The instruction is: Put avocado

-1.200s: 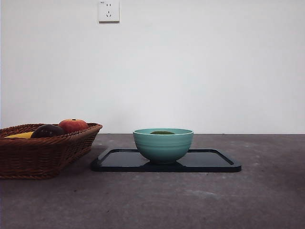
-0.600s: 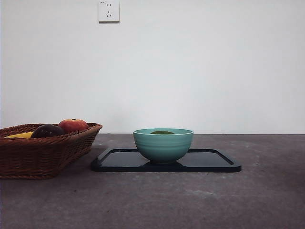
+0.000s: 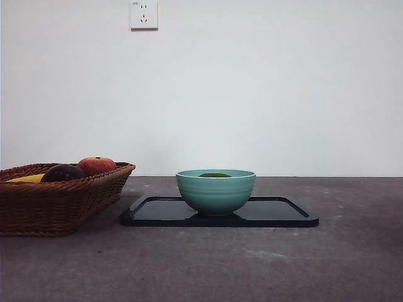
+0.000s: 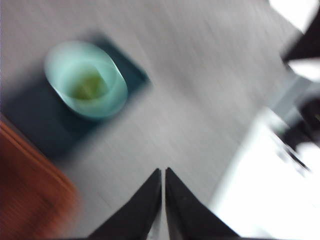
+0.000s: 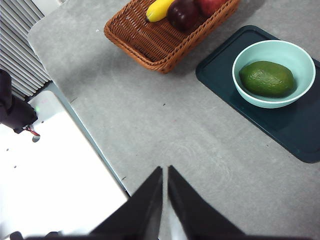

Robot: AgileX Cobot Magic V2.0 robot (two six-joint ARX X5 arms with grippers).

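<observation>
The avocado [image 5: 267, 78], dull dark green, lies inside the teal bowl [image 5: 274, 100] on the dark tray [image 5: 295, 133]. In the front view only its top [image 3: 215, 175] shows above the bowl's rim [image 3: 215, 190]. The blurred left wrist view shows the avocado [image 4: 89, 88] as a green patch in the bowl [image 4: 86, 80]. My left gripper [image 4: 163, 175] is shut, high above the table and away from the bowl, holding nothing. My right gripper [image 5: 165, 172] is also shut and empty, high over bare table.
A wicker basket [image 3: 56, 201] at the left holds a red fruit [image 3: 96, 165], a dark purple fruit [image 3: 62, 173] and a yellow fruit [image 3: 25, 178]. The tray [image 3: 277, 214] lies at the middle of the table. A wall socket [image 3: 143, 14] is behind.
</observation>
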